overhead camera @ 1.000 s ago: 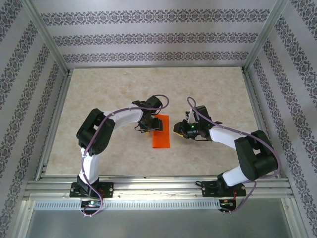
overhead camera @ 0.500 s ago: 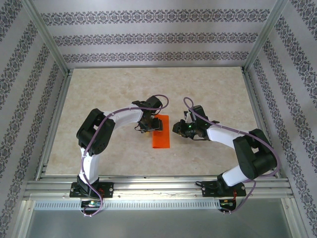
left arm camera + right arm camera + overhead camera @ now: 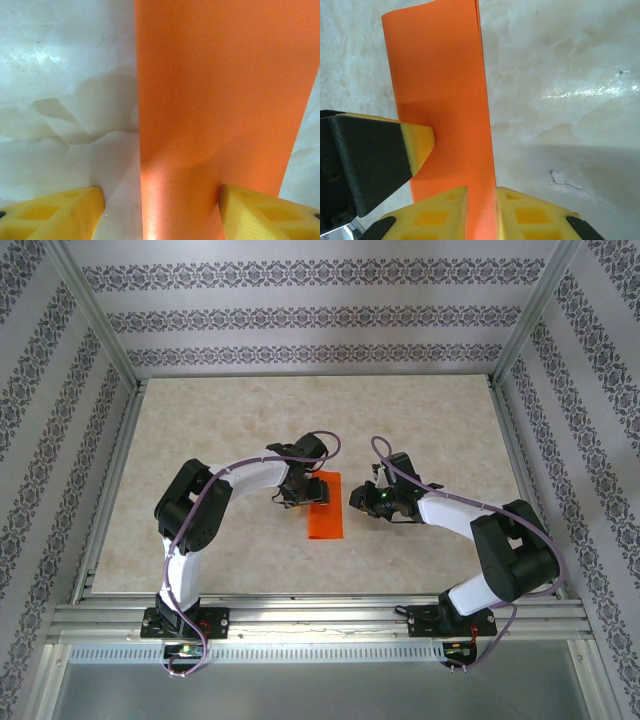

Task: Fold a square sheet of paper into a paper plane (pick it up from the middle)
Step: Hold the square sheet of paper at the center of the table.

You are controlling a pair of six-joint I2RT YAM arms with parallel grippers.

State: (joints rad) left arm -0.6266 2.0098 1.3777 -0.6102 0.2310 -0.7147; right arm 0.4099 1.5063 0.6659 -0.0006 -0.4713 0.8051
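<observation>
The square sheet of paper (image 3: 326,512) lies on the table as a narrow, bright orange strip, folded double. My left gripper (image 3: 297,497) stands over its left side. In the left wrist view this gripper (image 3: 161,212) is open: one yellow fingertip (image 3: 55,215) is on the bare table and the other (image 3: 270,215) is on the strip, short of its far edge, with part of the paper (image 3: 215,90) between them. My right gripper (image 3: 356,500) is at the strip's right edge. Its jaws (image 3: 481,196) are a narrow gap apart, with the paper's edge (image 3: 440,75) running through the gap. The paper is not visibly lifted.
The marbled beige table top (image 3: 220,420) is bounded by an aluminium frame (image 3: 320,615) and patterned walls. The left gripper's black and yellow finger (image 3: 415,142) presses on the paper close beside my right fingers. A small scuff (image 3: 564,179) marks the table.
My right gripper has slid slightly left, up to the paper's right edge. The left gripper and the paper have stayed put.
</observation>
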